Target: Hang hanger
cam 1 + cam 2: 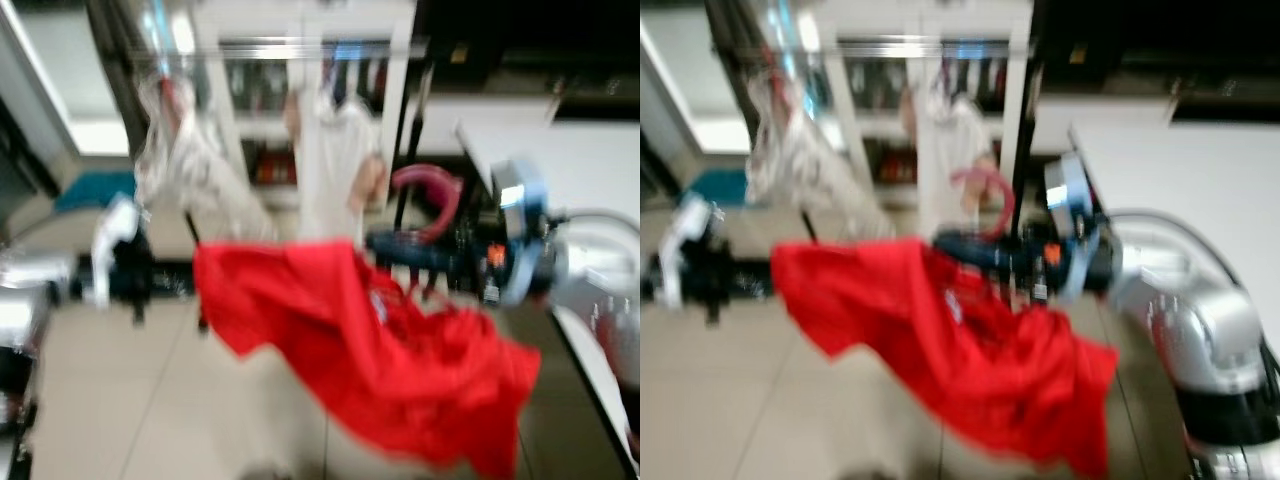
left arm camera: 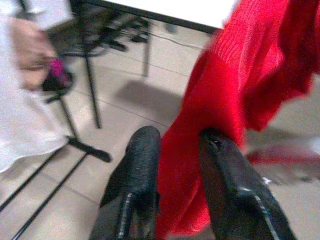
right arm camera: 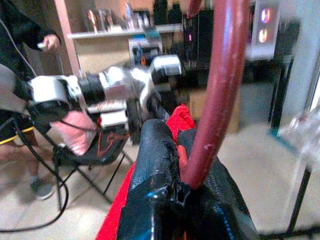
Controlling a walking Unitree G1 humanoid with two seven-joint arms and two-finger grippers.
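A red garment hangs spread between my two grippers, sagging toward the floor. My left gripper is open around one edge of the red cloth, at the left in the head views. My right gripper is shut on the stem of a dark red hanger, whose curved hook rises above the gripper. The head views are blurred by motion.
A clothes rack with a silver rail stands ahead, with pale garments hanging on it. A white T-shirt hangs on the rack. A white table is at the right, and the rack's black legs are near my left gripper.
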